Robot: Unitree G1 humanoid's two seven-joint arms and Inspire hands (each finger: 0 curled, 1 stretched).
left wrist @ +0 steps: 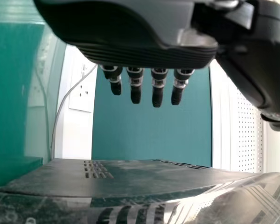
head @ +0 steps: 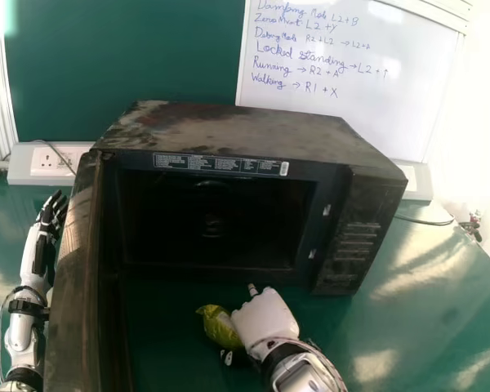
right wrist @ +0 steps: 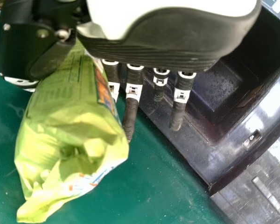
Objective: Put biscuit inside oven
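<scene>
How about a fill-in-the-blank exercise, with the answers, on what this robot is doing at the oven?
1. The hand holding the biscuit packet is the robot's ____ one.
2. The oven door stands ____, so the packet could go in.
3. The robot's other hand shows near the ____ edge of the head view.
4. The oven sits on a table whose colour is ____.

Missing words: right; open; left; green.
</scene>
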